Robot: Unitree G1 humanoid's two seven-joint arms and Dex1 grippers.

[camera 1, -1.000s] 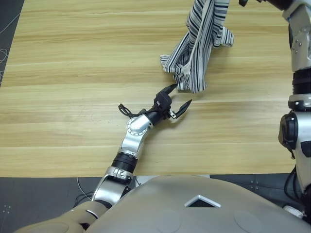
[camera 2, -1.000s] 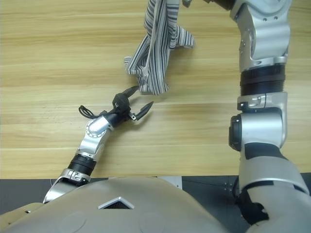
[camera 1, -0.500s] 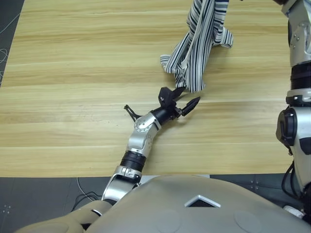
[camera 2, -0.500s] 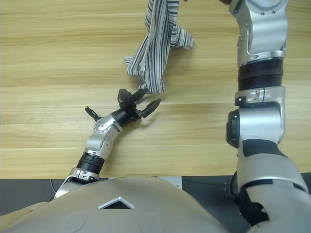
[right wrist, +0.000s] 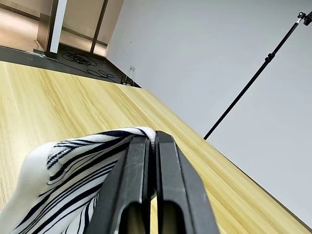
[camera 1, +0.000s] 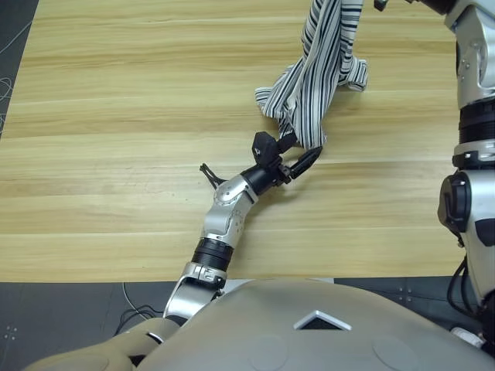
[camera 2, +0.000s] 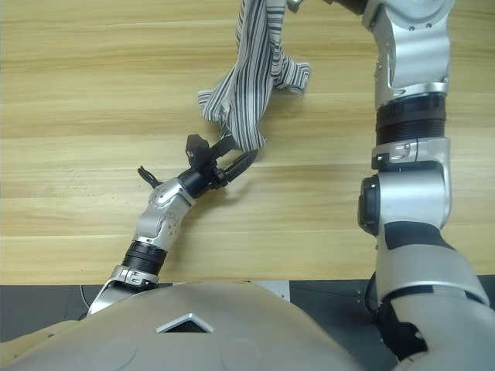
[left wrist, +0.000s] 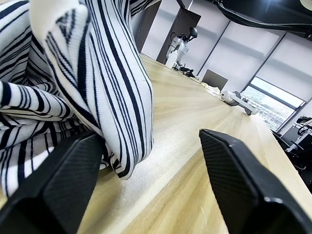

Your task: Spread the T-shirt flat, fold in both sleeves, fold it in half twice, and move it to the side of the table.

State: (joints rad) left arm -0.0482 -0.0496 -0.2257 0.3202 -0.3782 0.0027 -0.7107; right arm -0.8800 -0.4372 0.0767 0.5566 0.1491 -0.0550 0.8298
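Overhead, from the head camera, the T-shirt (camera 1: 313,85) hangs as a striped bunch over the far right part of the table (camera 1: 116,116). Its top runs out of the top of the view beside the right arm (camera 1: 476,77), and its lower folds and one flap rest on the wood. The left gripper (camera 1: 300,151) sits low over the table's middle with its jaws spread, right at the lowest hanging edge (one finger looks to touch the cloth, though I cannot be sure).

From the left wrist, the two black fingers (left wrist: 53,190) stand wide apart just above the table. The striped hem droops between them, close against one and clear of the other.

From the right wrist, the right gripper (right wrist: 151,139) is pressed together on a fold of the cloth, high above the table.

The fabric looks light, soft and limp, so it will likely sag and twist rather than hold a shape. The best hold is probably the bottom hem or a corner, pinched deep so the thin knit does not slip free when pulled out over the table.
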